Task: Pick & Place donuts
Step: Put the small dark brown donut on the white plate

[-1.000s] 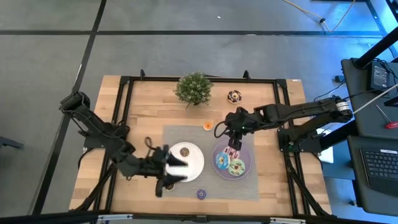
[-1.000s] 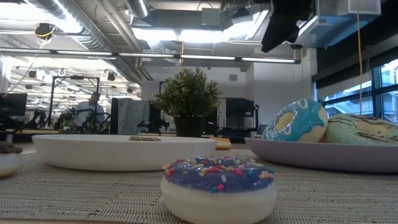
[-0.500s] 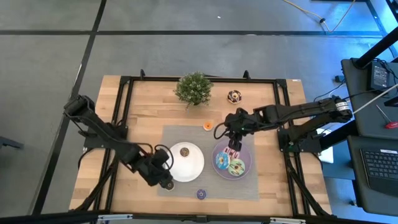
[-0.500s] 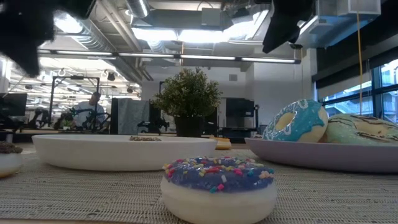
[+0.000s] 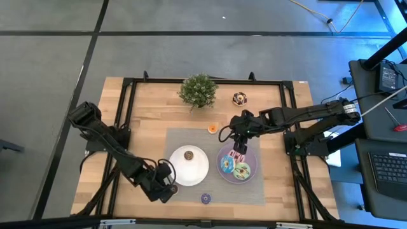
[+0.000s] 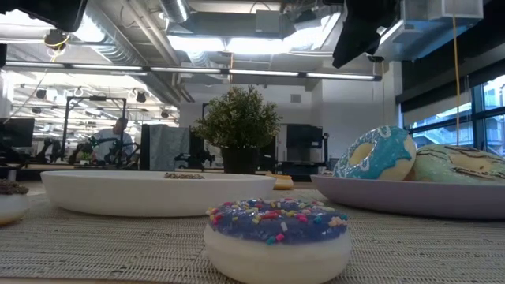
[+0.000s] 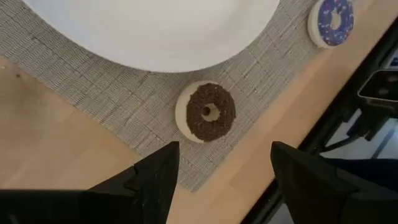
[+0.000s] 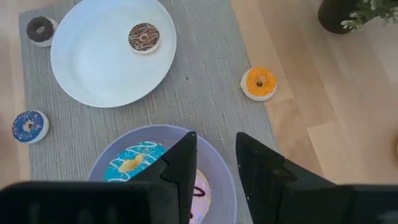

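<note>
Trouble is likeliest at the near edge, where your left gripper hovers with fingers spread wide over the dark brown mini donut. That donut lies on the woven mat, just beside the white plate and close to the mat's corner. If you come down off centre, one finger may clip the plate's rim or push the donut off the mat toward the table's edge.

A little along sits the purple mini donut, free on the mat; a wide swing could knock it.

On the white plate rests one tan mini donut.

Farther in, your right gripper hangs above the purple plate, fingers partly parted and holding nothing I can see. The blue donut and the green donut lie there touching; lowering blind could wedge a finger between them.

Beyond, the orange mini donut sits on the mat's far edge near the potted plant.
</note>
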